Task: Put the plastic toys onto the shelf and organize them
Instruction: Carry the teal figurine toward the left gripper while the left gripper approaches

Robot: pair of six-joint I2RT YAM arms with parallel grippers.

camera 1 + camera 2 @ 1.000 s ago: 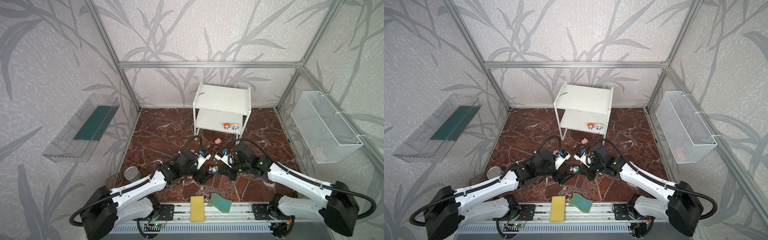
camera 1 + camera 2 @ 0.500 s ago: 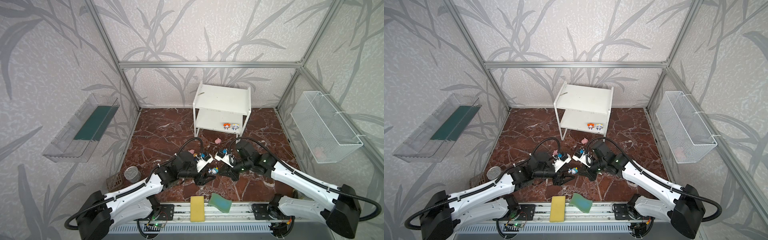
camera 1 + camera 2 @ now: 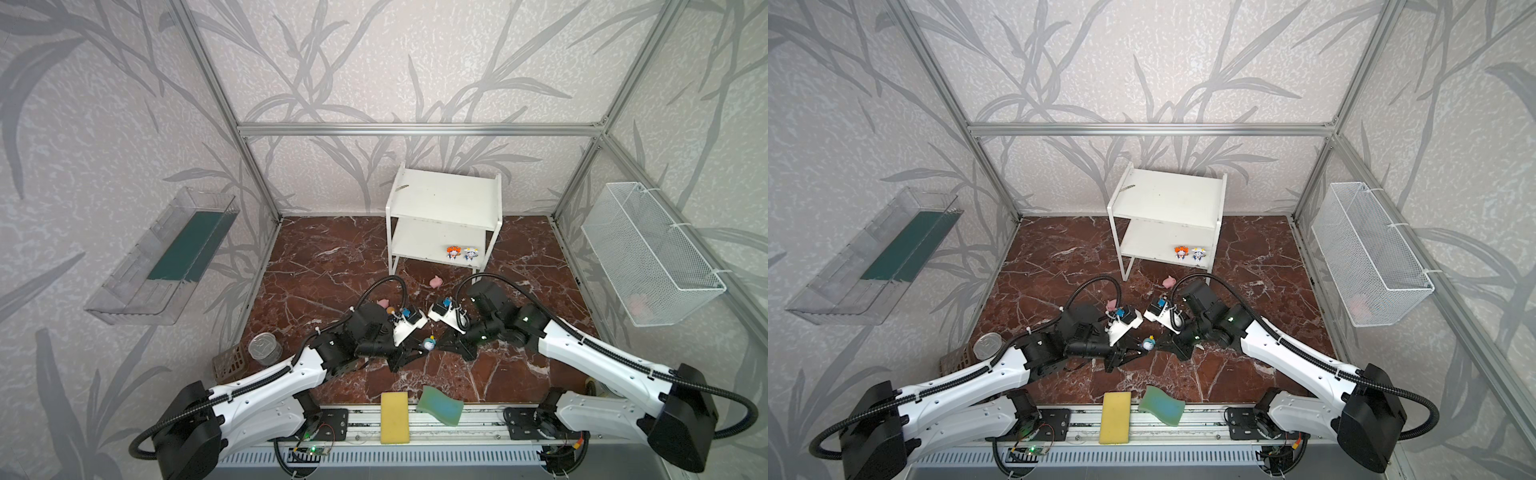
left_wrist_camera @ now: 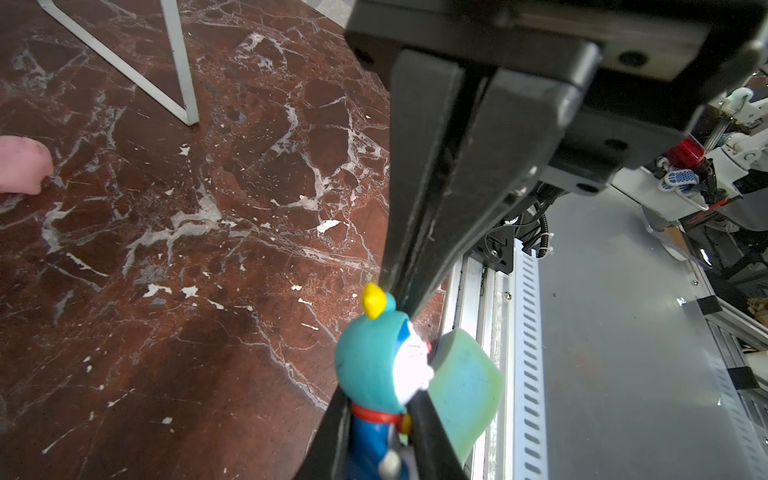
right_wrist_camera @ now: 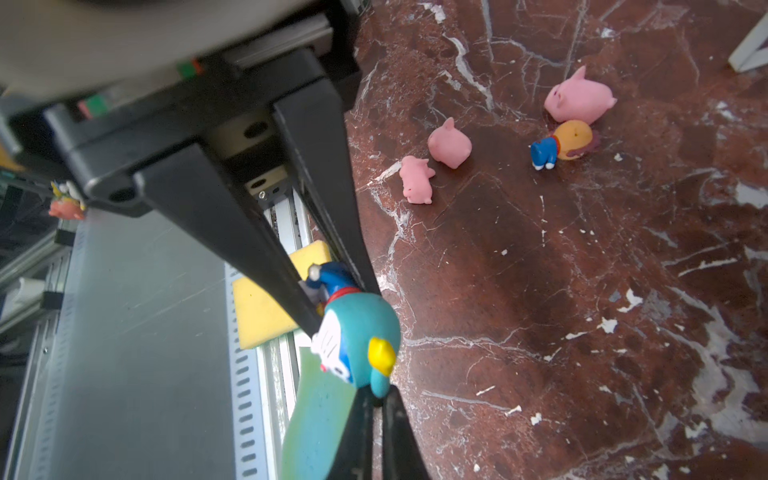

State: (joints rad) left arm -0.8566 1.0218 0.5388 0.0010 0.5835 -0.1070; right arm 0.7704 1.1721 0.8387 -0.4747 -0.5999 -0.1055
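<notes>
A blue cartoon figurine (image 3: pixel 428 343) (image 4: pixel 382 361) hangs above the marble floor between both grippers. My left gripper (image 4: pixel 380 419) is shut on its blue body. My right gripper (image 5: pixel 376 399) stands at the teal knob on its head, its jaws a narrow gap apart. The white shelf (image 3: pixel 444 199) stands at the back, with an orange figurine (image 3: pixel 453 252) and a white one (image 3: pixel 470 253) on its lower board. Three pink pigs (image 5: pixel 579 99) (image 5: pixel 450 143) (image 5: pixel 415 179) and an orange-headed figurine (image 5: pixel 561 143) lie on the floor. Another pig (image 3: pixel 435 282) lies near the shelf leg.
A yellow sponge (image 3: pixel 394 417) and a green sponge (image 3: pixel 440 405) lie at the front edge. A tin can (image 3: pixel 262 348) and a brown crate (image 3: pixel 228 368) sit front left. A clear tray (image 3: pixel 162 257) hangs on the left wall, a wire basket (image 3: pixel 652 253) on the right.
My left gripper has moved in under the figurine and closed on its body. My right gripper's jaws have parted slightly at the head.
</notes>
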